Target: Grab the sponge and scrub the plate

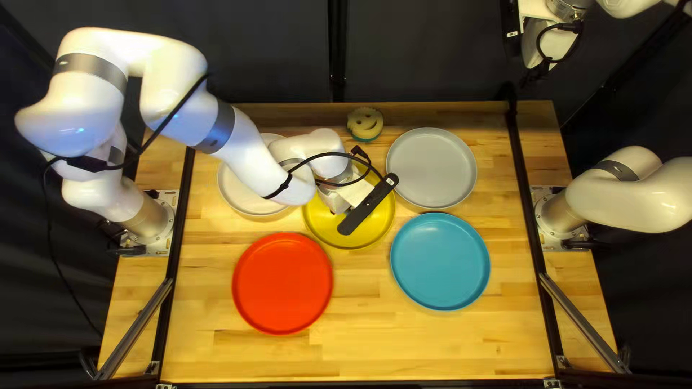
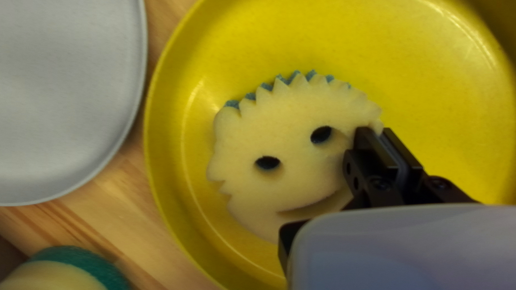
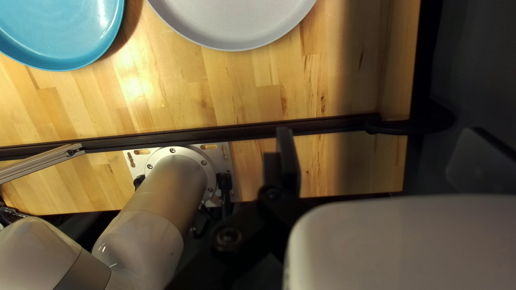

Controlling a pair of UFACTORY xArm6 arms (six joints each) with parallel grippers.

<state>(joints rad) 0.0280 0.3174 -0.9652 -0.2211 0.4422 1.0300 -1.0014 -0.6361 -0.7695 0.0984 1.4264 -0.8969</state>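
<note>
Left wrist view: left gripper point(image 2: 378, 132) has its fingers close together, pinching the rim of the sponge point(image 2: 279, 161) from both sides. Sponge is inside the yellow plate point(image 2: 430, 96), pale smiling face up, blue layer showing below along the jagged edge. Hold at the rim likely meant to leave most of the blue underside free to rub; most of the sponge reaches out past the grip, so it may flex or twist under pressure. Cannot tell how firmly it bears on the plate.

Top left view: yellow plate sits in the middle of the group, toward the table's point(image 1: 288, 360) far edge. Left arm point(image 1: 245, 155) reaches across the white plate point(image 1: 238, 196) to get there, partly hiding both. Scrubbing seems barely begun or about to start; short, low strokes inside the rim look right, since nothing visible holds the plate and it could slide. Grey plate point(image 1: 432, 168) close on the right, red plate point(image 1: 282, 283) and blue plate point(image 1: 440, 261) toward the near edge, so little slack for drift. Second sponge point(image 1: 365, 124), also smiling, by the far edge, off the plates.

Right wrist view: right gripper point(image 3: 379, 139) has fingers wide apart, nothing between; raised beyond the far right corner, clear of the work
</note>
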